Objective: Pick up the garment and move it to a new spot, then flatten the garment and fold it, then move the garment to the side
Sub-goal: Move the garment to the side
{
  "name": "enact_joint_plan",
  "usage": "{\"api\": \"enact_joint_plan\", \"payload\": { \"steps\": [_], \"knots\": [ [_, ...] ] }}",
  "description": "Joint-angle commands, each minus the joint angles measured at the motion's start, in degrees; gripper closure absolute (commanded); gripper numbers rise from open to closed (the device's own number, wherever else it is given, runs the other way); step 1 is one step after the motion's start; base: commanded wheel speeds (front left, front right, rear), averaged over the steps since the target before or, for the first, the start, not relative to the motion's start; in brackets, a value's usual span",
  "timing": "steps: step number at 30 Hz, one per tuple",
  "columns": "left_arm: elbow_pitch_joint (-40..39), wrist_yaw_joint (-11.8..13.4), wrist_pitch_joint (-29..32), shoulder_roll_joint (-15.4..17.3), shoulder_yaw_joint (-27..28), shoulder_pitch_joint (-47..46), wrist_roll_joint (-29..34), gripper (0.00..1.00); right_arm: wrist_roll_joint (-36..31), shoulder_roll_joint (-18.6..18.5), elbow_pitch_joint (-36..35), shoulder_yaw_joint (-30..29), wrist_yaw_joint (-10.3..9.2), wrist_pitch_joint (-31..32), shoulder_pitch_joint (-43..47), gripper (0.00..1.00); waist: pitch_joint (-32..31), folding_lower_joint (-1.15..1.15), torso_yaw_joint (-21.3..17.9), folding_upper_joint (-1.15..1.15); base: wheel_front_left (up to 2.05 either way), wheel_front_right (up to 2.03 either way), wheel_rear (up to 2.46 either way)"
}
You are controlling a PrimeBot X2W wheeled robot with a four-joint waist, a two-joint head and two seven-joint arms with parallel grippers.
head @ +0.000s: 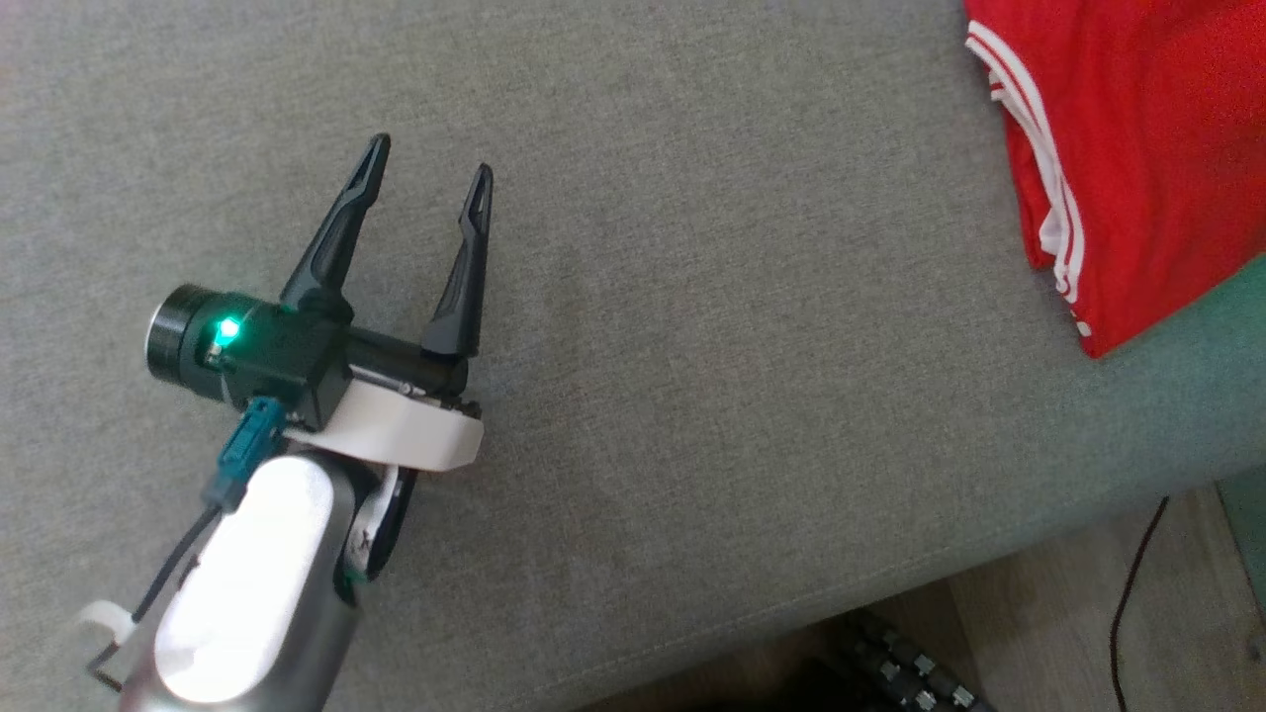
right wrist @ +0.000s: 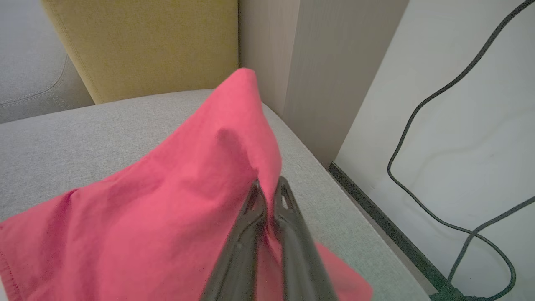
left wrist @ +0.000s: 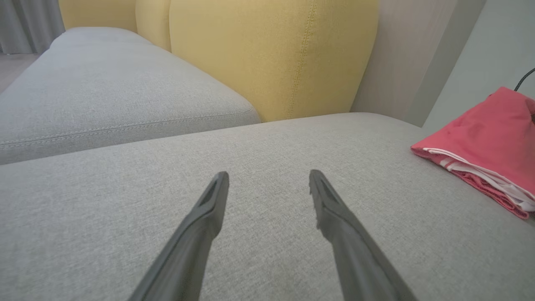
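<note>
The left gripper [head: 430,158] is hanging over the grey sofa seat [head: 712,297] at the left of the head view; its two dark fingers are standing wide apart, with nothing between them and only bare fabric showing through the gap. The red garment [head: 1137,148] is lying well apart from these fingers, off to their right at the far right end of the same seat; it is lying in folded layers, with white stripes [head: 1050,203] running along its near edge. Further right, the right gripper [right wrist: 269,182] is pinching a fold of that garment; its two fingers are pressing nearly together on the cloth, which is rising in a peak just beyond the fingertips and spreading down to their left onto the seat.

Counting: one garment is lying on the sofa; two grippers are working, each with two fingers; two grey seat cushions are sitting side by side in the left wrist view, with three yellow back cushions [left wrist: 271,54] standing behind them. At the far right a dark cable [right wrist: 418,117] is trailing down the pale wall [right wrist: 468,167]; I cannot tell whether it is one cable or two.
</note>
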Motion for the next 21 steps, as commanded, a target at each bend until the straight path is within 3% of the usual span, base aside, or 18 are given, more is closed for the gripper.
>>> {"api": "enact_joint_plan", "payload": {
  "steps": [1, 2, 3, 12, 16, 21],
  "knots": [
    [-2.0, -0.4, 0.2, 1.2, 1.3, -1.7, 0.5, 0.0, 0.1, -0.8, -1.2, -0.2, 0.42, -1.0, -1.3, 0.66, 0.8, -0.01, -0.1, 0.0, 0.0, 0.0, 0.0],
    [-2.0, -0.4, 0.2, 1.3, 1.3, -1.8, 0.5, 0.0, 0.1, -0.5, -0.9, -0.1, 0.42, -1.3, -1.4, 0.51, 1.1, -0.01, -0.2, 0.0, 0.0, 0.0, 0.0],
    [-1.9, -0.5, 0.2, 1.4, 1.3, -2.0, 0.5, 0.0, 0.0, -0.1, -0.7, 0.0, 0.42, -1.5, -1.5, 0.0, 1.2, -0.01, -0.2, 0.0, 0.0, 0.0, 0.0],
    [-0.3, -0.3, -0.3, 1.6, 1.4, -0.8, -0.6, 0.0, -3.8, 2.2, -2.6, -2.6, 0.42, -5.7, 1.8, 0.0, -2.3, -0.01, -1.1, 0.0, 0.0, 0.0, 0.0],
    [0.8, 0.1, -0.7, 1.1, 1.4, 0.9, -1.5, 0.0, -6.7, 4.4, -9.4, -3.7, 0.42, -7.5, 6.3, 0.0, -6.1, -0.01, -1.0, 0.0, 0.0, 0.0, 0.0],
    [1.6, 1.2, -1.2, 0.5, 2.2, 3.6, -2.7, 0.0, -10.0, 10.7, -22.7, -3.4, 0.42, -7.3, 14.6, 0.0, -10.7, -0.01, 0.6, 0.0, 0.0, 0.0, 0.0]
  ]
}}
